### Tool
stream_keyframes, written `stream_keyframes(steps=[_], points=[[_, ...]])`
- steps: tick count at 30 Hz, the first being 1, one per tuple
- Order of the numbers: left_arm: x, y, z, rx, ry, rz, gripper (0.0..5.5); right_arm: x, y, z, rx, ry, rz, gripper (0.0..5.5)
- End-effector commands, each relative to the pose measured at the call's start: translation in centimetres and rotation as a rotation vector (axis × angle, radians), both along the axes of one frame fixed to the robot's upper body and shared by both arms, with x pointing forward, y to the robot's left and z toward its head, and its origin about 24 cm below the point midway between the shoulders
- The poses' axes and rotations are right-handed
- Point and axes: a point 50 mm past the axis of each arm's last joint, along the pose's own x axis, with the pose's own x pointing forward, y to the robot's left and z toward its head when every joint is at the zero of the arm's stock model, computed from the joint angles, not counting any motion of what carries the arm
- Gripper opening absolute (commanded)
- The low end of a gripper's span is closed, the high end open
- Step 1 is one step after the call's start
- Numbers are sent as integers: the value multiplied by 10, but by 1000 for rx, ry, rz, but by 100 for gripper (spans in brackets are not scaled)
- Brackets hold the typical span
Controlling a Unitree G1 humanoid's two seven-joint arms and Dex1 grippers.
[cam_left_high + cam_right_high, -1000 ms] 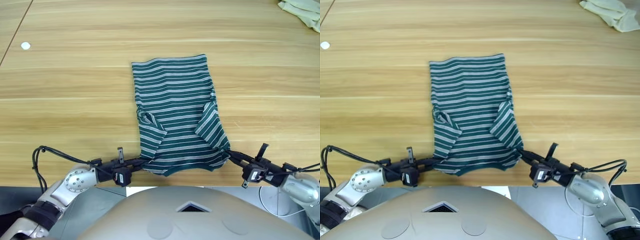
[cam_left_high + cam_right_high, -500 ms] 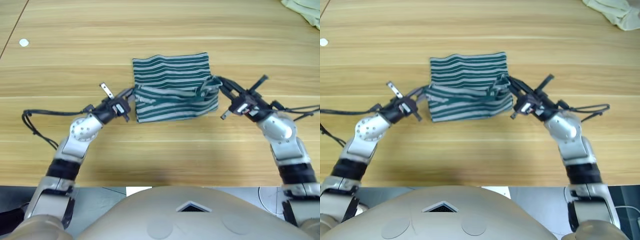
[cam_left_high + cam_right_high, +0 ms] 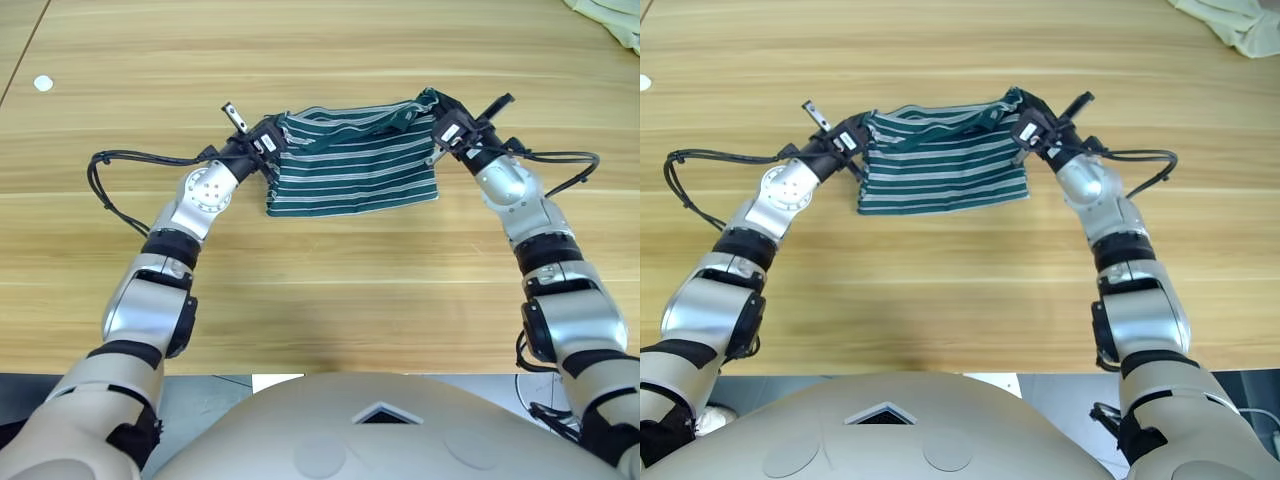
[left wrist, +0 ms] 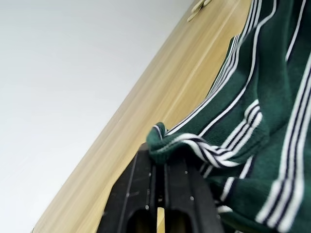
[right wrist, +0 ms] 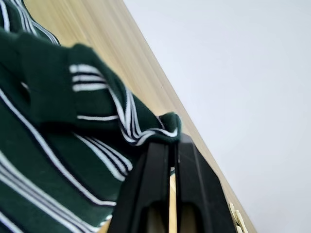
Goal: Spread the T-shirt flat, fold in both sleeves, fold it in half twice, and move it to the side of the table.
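wooden table (image 3: pixel 330 285), t-shirt (image 3: pixel 352 172), apparently in half

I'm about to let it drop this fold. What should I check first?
1. Left hand shut on a shirt corner: ok.
2. Right hand shut on the other corner: ok.
3. Held edge lying flat: not ok, it sags between the hands.
4. Near crease straight: ok.
5. Held edge lined up with the far edge: cannot tell.
6. Sleeves tucked inside: cannot tell.

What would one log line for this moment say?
phase: half-fold | T-shirt: doubled on table | left gripper: shut on corner | right gripper: shut on corner
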Motion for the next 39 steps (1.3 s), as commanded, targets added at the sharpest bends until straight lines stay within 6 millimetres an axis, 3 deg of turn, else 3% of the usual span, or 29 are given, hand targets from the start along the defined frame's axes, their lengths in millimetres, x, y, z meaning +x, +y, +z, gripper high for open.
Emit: stream_keyframes(steps=[1, 5, 9, 14, 17, 20, 22, 25, 28, 30, 32, 35, 37, 39], points=[[9, 2, -1, 32, 8, 56, 0, 13, 9, 5, -7, -17, -12, 31], [13, 11, -3, 5, 19, 149, 73, 23, 20, 1, -24, 19, -34, 94], [19, 8, -3, -4, 32, 212, 142, 31, 28, 1, -38, 28, -81, 167], [27, 14, 3, -38, 43, 313, 228, 31, 48, 5, -28, -31, -27, 263], [31, 28, 8, -36, 5, 423, 261, 16, 82, -3, -53, -63, 151, 298], [27, 47, 13, -150, -64, 528, 261, -16, 133, -36, -209, 28, 426, 298], [24, 57, 17, -247, -106, 582, 261, -25, 141, -56, -351, 119, 489, 298], [19, 61, 16, -327, -127, 591, 261, -24, 135, -70, -529, 223, 501, 298], [16, 57, 13, -341, -124, 553, 261, -19, 127, -69, -617, 269, 522, 298], [15, 52, 13, -335, -121, 509, 261, -29, 114, -71, -656, 307, 655, 298], [15, 45, 13, -314, -117, 453, 261, -48, 92, -75, -667, 362, 812, 298], [16, 35, 15, -266, -120, 369, 261, -93, 39, -75, -621, 425, 924, 298], [17, 31, 18, -219, -128, 313, 261, -127, 2, -65, -567, 456, 890, 298], [18, 29, 22, -161, -143, 263, 261, -139, -30, -45, -536, 452, 744, 298]])
